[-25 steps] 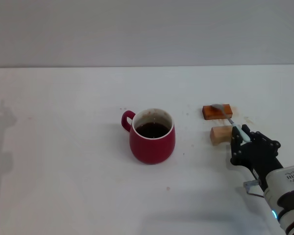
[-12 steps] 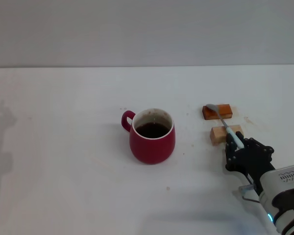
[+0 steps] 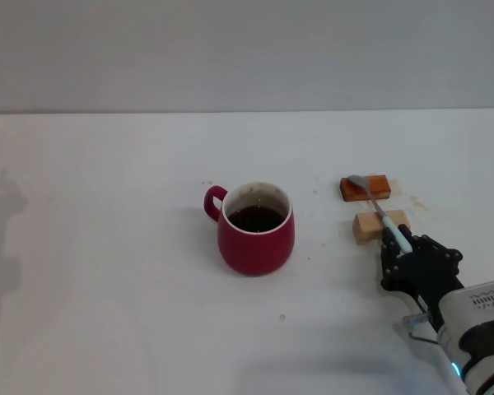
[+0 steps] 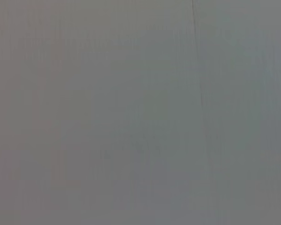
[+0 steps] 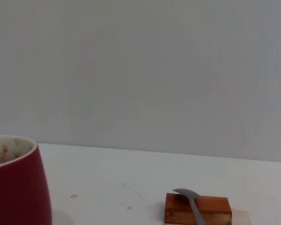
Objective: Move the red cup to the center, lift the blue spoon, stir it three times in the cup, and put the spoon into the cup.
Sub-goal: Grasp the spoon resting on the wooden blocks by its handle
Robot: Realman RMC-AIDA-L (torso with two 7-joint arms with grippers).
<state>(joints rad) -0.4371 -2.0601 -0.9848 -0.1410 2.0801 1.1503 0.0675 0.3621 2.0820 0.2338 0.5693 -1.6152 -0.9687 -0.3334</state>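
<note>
The red cup (image 3: 255,239) stands near the middle of the white table with dark liquid inside, its handle pointing left; the right wrist view shows its side (image 5: 16,183). To its right, the blue spoon (image 3: 377,206) lies slanted across two wooden blocks, its grey bowl on the far one (image 5: 192,201). My right gripper (image 3: 399,247) is at the near end of the spoon, its black fingers closed around the pale blue handle. The left gripper is out of view.
An orange block (image 3: 380,188) and a tan block (image 3: 366,226) sit right of the cup under the spoon. The white table (image 3: 107,247) stretches left and forward of the cup. A grey wall stands behind.
My right gripper has shifted slightly toward the near edge and left. The spoon moved with it, its bowl sliding a little left on the orange block. The cup has not moved.
</note>
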